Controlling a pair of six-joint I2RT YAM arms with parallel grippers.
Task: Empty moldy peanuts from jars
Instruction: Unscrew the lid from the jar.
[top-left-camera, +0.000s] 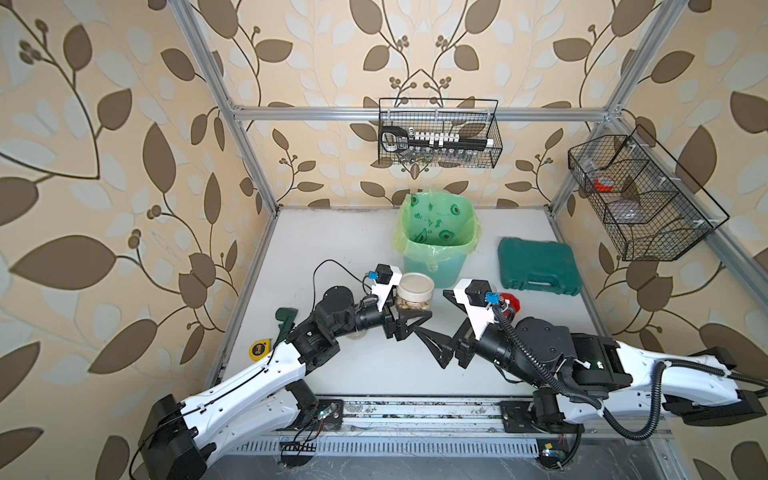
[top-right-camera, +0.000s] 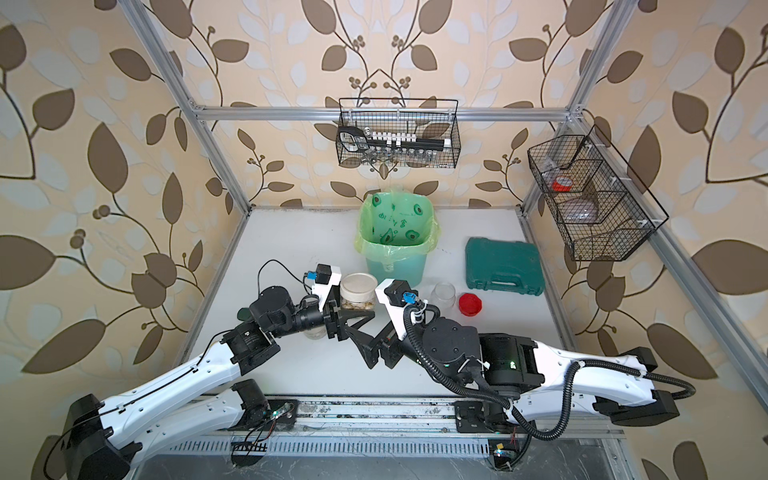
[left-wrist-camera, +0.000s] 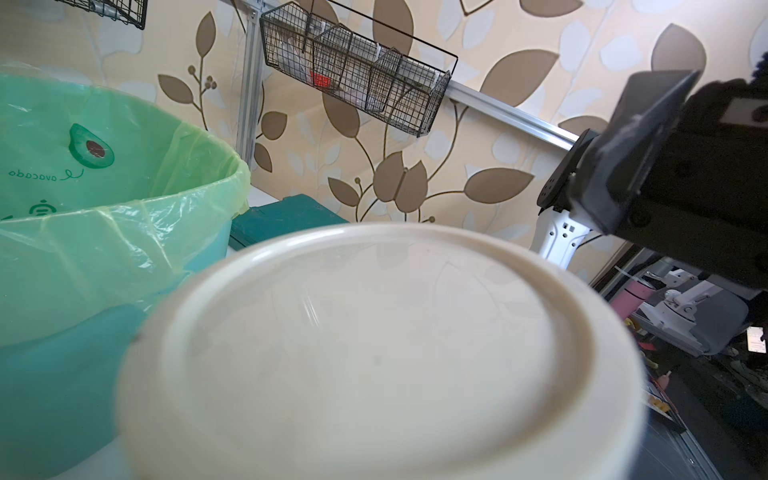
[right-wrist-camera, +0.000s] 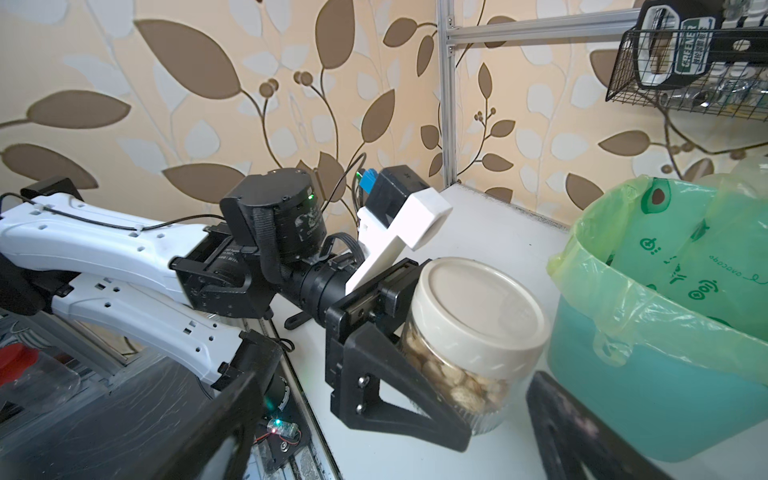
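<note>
The white surface carries the mint-green bin, lined with a green bag. Just before the bin, the left tool holds the squat jar by its clear wall. The jar's base is clear of the surface. The right tool stands wide and empty, close beside the jar. The beige lid is on, and the moldy peanuts lie inside. I think the danger is in taking off the lid. If the right tool closes off-centre, the smooth jar may turn in the grip, or the two tools may collide, and peanuts may fall beside the bin.
</note>
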